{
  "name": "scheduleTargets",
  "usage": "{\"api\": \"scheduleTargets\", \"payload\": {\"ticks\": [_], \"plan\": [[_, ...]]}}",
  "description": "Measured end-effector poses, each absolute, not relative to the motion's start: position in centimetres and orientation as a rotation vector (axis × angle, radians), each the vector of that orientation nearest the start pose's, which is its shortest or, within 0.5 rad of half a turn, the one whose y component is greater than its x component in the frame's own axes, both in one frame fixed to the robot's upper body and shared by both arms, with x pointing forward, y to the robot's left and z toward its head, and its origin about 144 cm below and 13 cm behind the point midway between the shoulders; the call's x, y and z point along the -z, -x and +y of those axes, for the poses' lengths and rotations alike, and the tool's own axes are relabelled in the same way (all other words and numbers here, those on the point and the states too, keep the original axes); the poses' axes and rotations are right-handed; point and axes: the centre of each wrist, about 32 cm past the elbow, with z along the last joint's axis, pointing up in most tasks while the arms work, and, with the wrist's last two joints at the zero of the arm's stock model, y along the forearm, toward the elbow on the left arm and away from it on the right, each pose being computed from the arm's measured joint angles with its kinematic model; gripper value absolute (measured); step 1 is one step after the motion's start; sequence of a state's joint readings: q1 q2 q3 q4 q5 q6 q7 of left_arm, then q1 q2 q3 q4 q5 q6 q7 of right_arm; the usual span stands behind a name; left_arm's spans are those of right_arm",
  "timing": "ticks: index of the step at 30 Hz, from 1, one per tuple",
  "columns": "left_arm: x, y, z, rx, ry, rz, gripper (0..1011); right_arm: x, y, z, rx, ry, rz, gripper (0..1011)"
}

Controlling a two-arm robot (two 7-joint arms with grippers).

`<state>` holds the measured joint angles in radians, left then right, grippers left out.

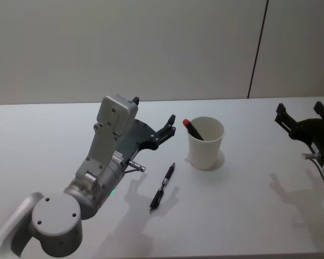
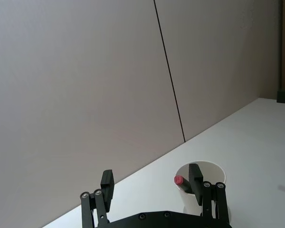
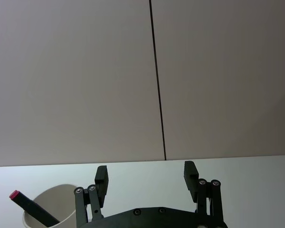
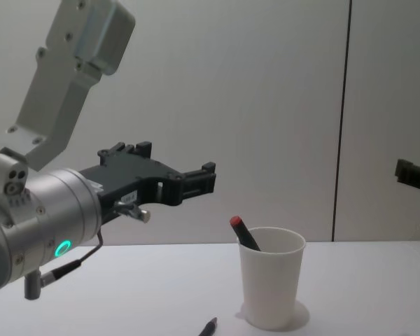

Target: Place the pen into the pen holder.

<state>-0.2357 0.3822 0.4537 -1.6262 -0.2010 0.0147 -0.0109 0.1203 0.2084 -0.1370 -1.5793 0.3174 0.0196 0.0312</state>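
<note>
The pen holder (image 1: 206, 144) is a white paper cup standing upright on the table, with a red-capped pen (image 1: 193, 128) leaning inside it. A black pen (image 1: 163, 186) lies flat on the table in front and to the left of the cup. My left gripper (image 1: 153, 109) hangs open and empty above the table, just left of the cup, behind the lying pen. The left wrist view has the cup (image 2: 210, 169) past one finger. My right gripper (image 1: 299, 108) is open and empty at the far right, well away from the cup (image 3: 43, 209).
The white table (image 1: 248, 216) runs to a plain grey wall with a dark vertical seam (image 1: 257, 48). The chest view has the cup (image 4: 269, 288) from the side and the black pen's tip (image 4: 208, 327) at the lower edge.
</note>
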Motion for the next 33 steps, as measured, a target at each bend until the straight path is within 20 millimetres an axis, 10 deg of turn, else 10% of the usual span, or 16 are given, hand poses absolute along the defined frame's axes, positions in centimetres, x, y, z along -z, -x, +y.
{"api": "scheduleTargets", "payload": {"ticks": [33], "plan": [[-119.1,-48.6,20.8,-1.147,-0.182,0.124,1000,-118.3,-48.7,-24.6,1.400,-0.128,0.020,1002]]}}
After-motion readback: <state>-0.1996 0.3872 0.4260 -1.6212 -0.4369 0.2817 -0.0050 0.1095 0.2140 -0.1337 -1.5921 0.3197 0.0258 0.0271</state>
